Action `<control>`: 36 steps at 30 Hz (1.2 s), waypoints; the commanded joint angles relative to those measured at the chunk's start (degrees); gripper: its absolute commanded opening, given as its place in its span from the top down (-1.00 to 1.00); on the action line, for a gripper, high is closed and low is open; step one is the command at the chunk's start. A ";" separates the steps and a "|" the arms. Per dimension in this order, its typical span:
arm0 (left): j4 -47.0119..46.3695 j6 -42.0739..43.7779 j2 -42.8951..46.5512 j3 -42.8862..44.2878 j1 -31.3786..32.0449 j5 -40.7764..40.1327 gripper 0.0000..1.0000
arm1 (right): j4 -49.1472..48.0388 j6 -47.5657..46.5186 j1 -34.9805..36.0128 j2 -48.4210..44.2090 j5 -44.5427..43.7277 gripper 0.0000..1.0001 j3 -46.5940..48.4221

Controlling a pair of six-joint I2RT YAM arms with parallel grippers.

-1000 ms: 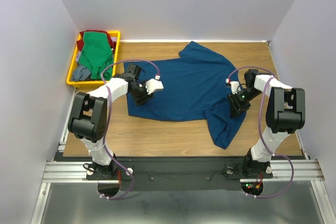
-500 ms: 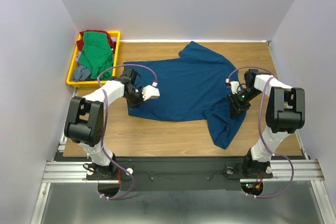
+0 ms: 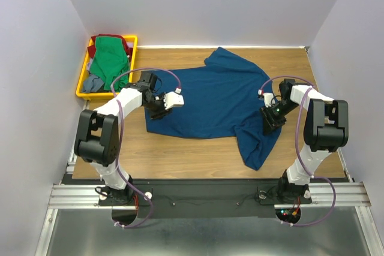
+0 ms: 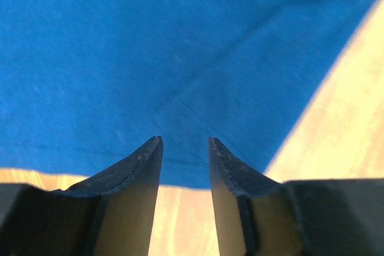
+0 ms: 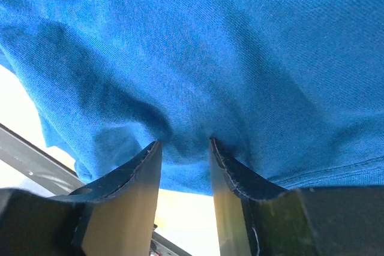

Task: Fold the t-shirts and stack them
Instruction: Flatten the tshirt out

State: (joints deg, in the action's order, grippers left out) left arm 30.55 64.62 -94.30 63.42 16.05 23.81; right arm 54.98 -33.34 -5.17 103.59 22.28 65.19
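Leftward is where my left elbow (image 3: 96, 136) has swung since a second ago; my right arm (image 3: 324, 127) has not shifted. Bare table (image 3: 180, 148) lies near and left of the navy t-shirt (image 3: 210, 97), which is spread mid-table. Its hem corner is right under my left gripper (image 4: 185, 140), whose jaws are narrowly parted on nothing. My right gripper (image 5: 185, 142) meets the shirt's right edge; cloth bunches at the tips, but I cannot tell whether they grip it. Far left, the green t-shirt (image 3: 111, 58) lies in the yellow tray (image 3: 80, 82).

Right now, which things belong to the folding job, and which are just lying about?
Job: blue shirt, green shirt, red shirt, grey shirt.
Lying about: tray, table.
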 commanded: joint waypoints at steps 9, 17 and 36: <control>-1.19 2.44 -7.12 3.30 0.12 0.62 -0.01 | -1.28 -0.32 0.16 1.52 -2.68 0.12 0.20; 0.04 4.28 -4.76 0.48 0.03 1.32 0.78 | -1.28 -0.41 0.16 2.14 -3.21 0.13 0.20; 21.22 19.31 16.16 -17.17 1.61 -2.01 1.00 | 1.00 -4.27 0.16 -0.84 -5.23 0.12 -1.55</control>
State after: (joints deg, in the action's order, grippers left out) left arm 43.57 78.13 -80.77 50.98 16.84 24.45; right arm 55.20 -34.06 -5.17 103.55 21.21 65.17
